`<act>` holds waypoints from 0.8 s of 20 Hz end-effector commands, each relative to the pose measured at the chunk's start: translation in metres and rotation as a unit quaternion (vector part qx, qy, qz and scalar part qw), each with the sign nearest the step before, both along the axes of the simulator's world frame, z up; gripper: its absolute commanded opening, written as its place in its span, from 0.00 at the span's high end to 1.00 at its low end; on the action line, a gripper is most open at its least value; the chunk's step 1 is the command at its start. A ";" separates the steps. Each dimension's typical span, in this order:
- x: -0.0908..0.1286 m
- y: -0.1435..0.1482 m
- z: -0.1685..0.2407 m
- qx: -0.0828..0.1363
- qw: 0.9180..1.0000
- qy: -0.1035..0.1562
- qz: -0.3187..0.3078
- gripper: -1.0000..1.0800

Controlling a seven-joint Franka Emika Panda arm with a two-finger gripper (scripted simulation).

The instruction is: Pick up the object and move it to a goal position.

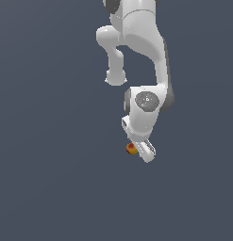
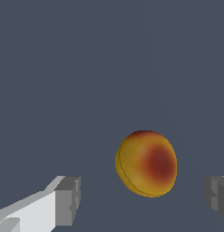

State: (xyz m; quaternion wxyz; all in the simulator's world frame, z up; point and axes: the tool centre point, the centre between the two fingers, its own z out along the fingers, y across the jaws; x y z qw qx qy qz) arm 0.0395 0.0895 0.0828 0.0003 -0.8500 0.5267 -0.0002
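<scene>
The object is a small round ball, orange-yellow with a reddish patch. In the wrist view it lies on the grey floor between my two grey fingertips, touching neither and nearer the other finger than the white-backed one. My gripper is open around it. In the exterior view the object peeks out just to the exterior view's left of the white gripper, which hangs low over the floor and hides its own fingertips.
The white arm comes down from the top of the exterior view. A plain dark grey floor spreads all around, with no other object showing on it.
</scene>
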 end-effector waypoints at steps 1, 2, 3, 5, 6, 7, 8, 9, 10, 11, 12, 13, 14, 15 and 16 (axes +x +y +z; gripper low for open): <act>0.000 0.000 -0.005 0.000 1.000 0.000 0.000 0.04; 0.000 0.000 -0.009 0.000 1.000 0.000 0.000 0.04; -0.001 0.000 -0.013 0.000 1.000 0.000 -0.001 0.04; -0.001 0.000 -0.024 0.000 1.000 0.000 -0.001 0.04; -0.001 0.000 -0.030 0.000 1.000 0.000 -0.002 0.04; -0.001 -0.001 -0.036 0.000 1.000 0.000 -0.002 0.04; -0.001 0.000 -0.040 0.000 1.000 0.000 -0.002 0.04; -0.001 -0.001 -0.044 0.000 1.000 0.000 -0.002 0.04; -0.001 0.000 -0.046 0.000 1.000 0.000 -0.002 0.04; -0.001 0.000 -0.048 0.000 1.000 0.000 -0.002 0.04; -0.001 0.000 -0.049 0.000 1.000 0.000 -0.002 0.04; 0.000 0.000 -0.049 0.000 1.000 0.000 -0.002 0.04; 0.000 0.000 -0.049 0.000 1.000 0.000 -0.002 0.04; 0.000 0.000 -0.049 0.000 1.000 0.000 -0.002 1.00; 0.000 0.000 -0.049 0.000 1.000 0.000 -0.002 1.00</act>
